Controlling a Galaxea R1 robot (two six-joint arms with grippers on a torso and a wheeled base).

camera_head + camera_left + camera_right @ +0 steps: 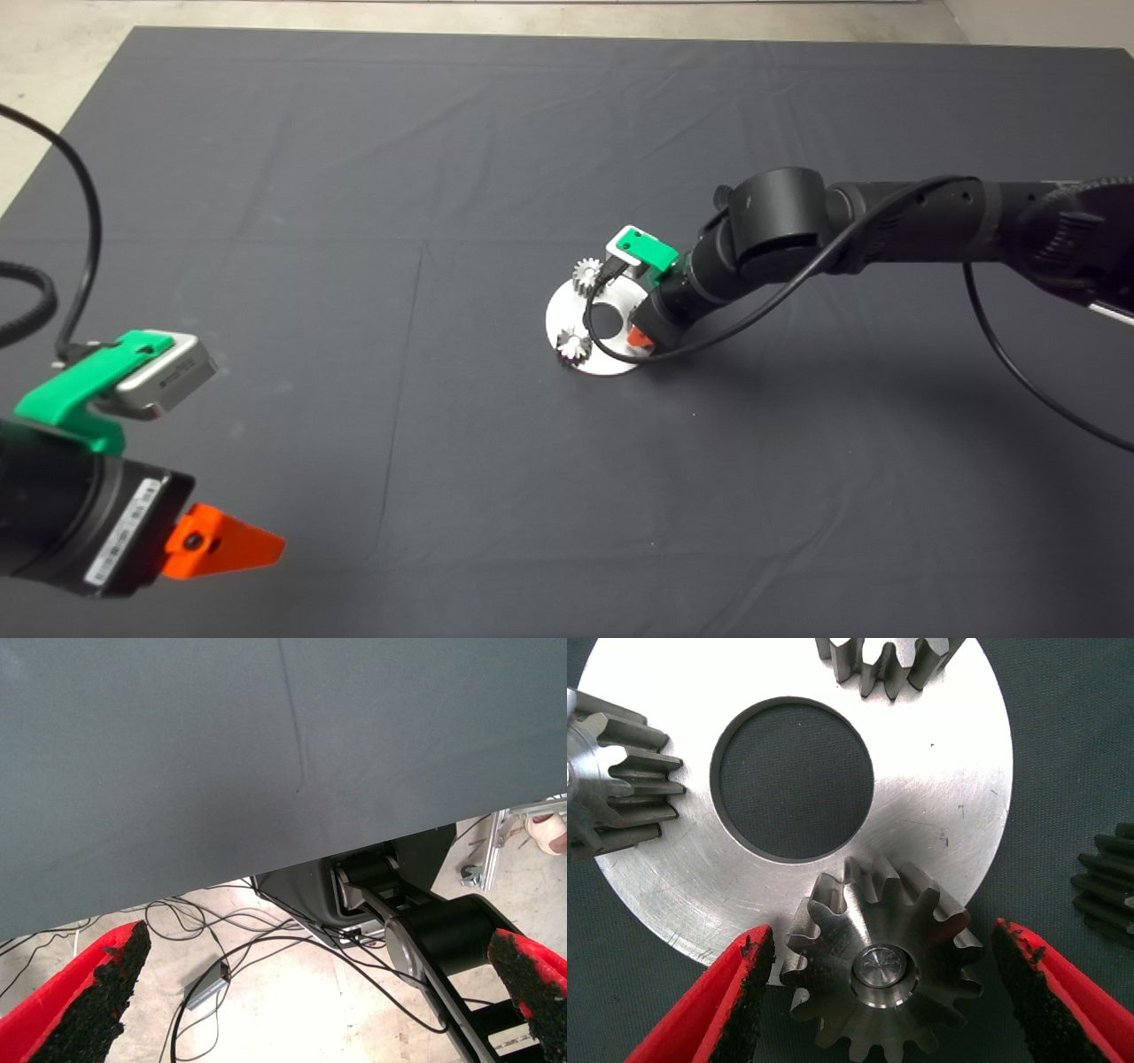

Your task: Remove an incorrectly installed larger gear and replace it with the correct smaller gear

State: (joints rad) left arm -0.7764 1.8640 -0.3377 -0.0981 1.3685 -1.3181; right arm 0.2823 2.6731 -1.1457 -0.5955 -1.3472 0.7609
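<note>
We set the open right gripper [877,992] astride the probably heavy, slippery, grey toothed steel larger gear [881,970], to pinch its teeth.

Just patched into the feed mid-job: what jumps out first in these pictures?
The shiny round plate near the mat's centre draws the eye, with the right gripper low over it. Its open red fingers straddle a gear seated on a pin at the plate's edge, not yet touching it; two more gears sit on the plate, and another lies beside it on the mat. The left gripper waits, open, at the lower left.
</note>
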